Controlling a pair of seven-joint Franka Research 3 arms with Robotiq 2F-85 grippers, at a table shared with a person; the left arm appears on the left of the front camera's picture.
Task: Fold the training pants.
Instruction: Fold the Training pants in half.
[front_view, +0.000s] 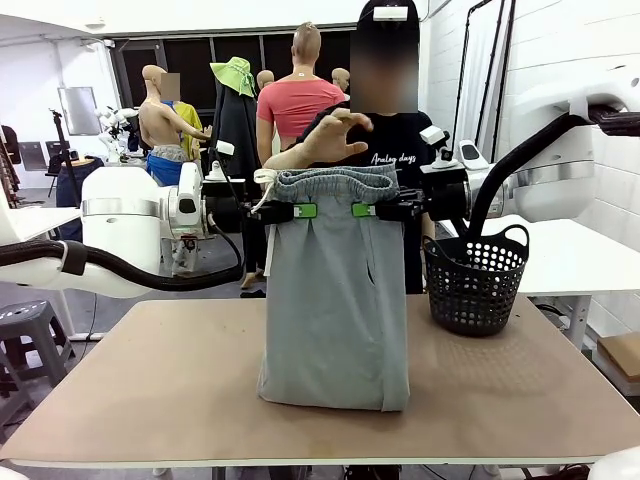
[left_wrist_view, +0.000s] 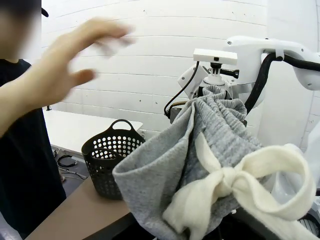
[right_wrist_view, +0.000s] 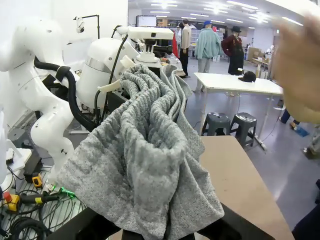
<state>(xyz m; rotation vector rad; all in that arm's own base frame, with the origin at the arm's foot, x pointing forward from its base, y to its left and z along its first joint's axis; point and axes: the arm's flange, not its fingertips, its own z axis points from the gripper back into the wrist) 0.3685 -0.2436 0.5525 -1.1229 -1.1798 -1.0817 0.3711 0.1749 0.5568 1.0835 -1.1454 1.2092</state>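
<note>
While the training pants (front_view: 335, 290) are being hung left of the basket (front_view: 475, 280), hems touching the table (front_view: 150, 380), both waistband corners are being pinched by 2 closed grippers, left gripper (front_view: 300, 211) and right gripper (front_view: 358, 210); soft, light jersey is judged best gripped at the elastic.

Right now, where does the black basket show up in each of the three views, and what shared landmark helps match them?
Front view: the black basket stands on the table, right of the hanging grey pants.
Left wrist view: lower left of centre, on the table edge behind the pants' waistband.
Right wrist view: I cannot find it.
Shared landmark: the grey pants, bunched in the middle of both wrist views.
</note>
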